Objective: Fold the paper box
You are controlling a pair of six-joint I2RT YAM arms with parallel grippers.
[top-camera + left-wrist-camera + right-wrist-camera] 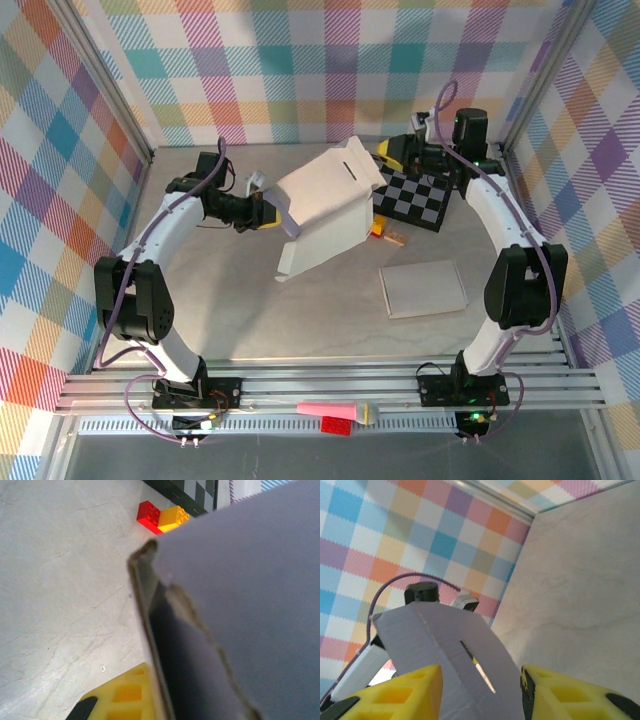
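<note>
- Over the mid table (250, 310), lifted off it: paper box (325, 215), white, half built, tilted.
- Long axis goes near-left to far-right in top view. Low end points near-left. High end, w/ the slot flap (465, 655), points far-right at my R gripper (480, 692).
- L gripper (270, 214): clenched tight on the box's left wall. In L wrist view the thin wall edge sits right beside my yellow finger (122, 700).
- R gripper: jaws approx half apart, slot flap lies just beyond my 2 yellow fingers (405, 697). Flap touches neither yet.
- Hard to see: box wall is blurry up close in L wrist view, and the inside is dark. In top view my L fingertips are tucked behind the wall.
- Cut off: backs of my R fingers run out the bottom of R wrist view.
- Box hides a corner of the checker board (415, 197). Red + yellow bricks (162, 517) sit just beside that board.
- Flat white card (423, 288) lies well apart, near-right.
</note>
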